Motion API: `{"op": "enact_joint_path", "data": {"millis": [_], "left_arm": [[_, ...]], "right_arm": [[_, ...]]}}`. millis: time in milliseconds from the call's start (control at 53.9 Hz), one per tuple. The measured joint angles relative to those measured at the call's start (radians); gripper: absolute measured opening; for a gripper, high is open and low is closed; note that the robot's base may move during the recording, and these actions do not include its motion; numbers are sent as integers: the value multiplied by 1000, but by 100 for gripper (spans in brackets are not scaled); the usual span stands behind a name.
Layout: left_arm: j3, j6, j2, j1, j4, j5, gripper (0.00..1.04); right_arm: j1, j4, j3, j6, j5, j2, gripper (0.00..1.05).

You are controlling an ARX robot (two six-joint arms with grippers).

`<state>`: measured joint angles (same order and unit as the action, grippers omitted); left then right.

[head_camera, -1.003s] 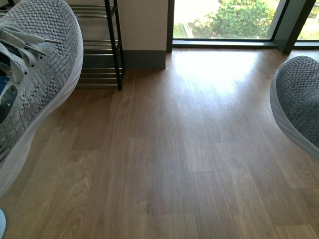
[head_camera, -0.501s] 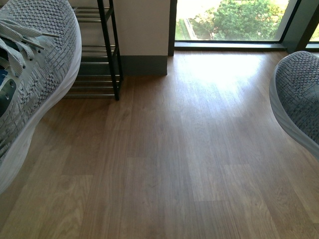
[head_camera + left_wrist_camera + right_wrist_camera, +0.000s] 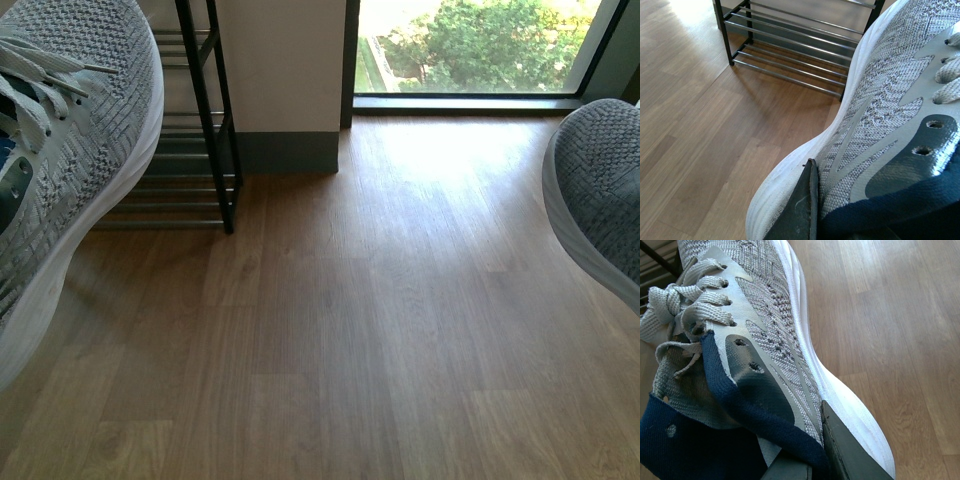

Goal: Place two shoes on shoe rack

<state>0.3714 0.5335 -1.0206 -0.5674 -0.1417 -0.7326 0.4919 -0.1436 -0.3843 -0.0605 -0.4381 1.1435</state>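
The left gripper (image 3: 809, 210) is clamped on the left sneaker (image 3: 890, 100) at its collar, with one dark finger pressed against the outside, and the shoe rack (image 3: 790, 55) stands near the toe. The right gripper (image 3: 815, 460) pinches the right sneaker (image 3: 765, 315) the same way, above the wood floor (image 3: 900, 315). From the front, both sneakers hang off the floor at either edge, with the rack behind the left one

**Fig. Two grey knit sneakers and the shoe rack, front view.**
The left sneaker (image 3: 75, 140), with laces and navy lining showing, and the right sneaker (image 3: 600, 190), with only its toe in view, are both white-soled and raised above the wood floor, well apart. The shoe rack (image 3: 206, 120), black-framed with chrome-bar shelves, stands behind the left sneaker.
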Motion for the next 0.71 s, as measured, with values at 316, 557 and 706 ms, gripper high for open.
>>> {"op": "enact_joint_path", "data": {"millis": [316,557,706], "left_arm": [[0,-2,0,-2,0,3,2],[0,-2,0,-2,0,0,2],[0,-2,0,-2,0,0,2]], "right_arm": [[1,0,0,-1,3,-1,1],[0,0,1,0,3,0,1],[0,0,1,0,2,0,1]]}}
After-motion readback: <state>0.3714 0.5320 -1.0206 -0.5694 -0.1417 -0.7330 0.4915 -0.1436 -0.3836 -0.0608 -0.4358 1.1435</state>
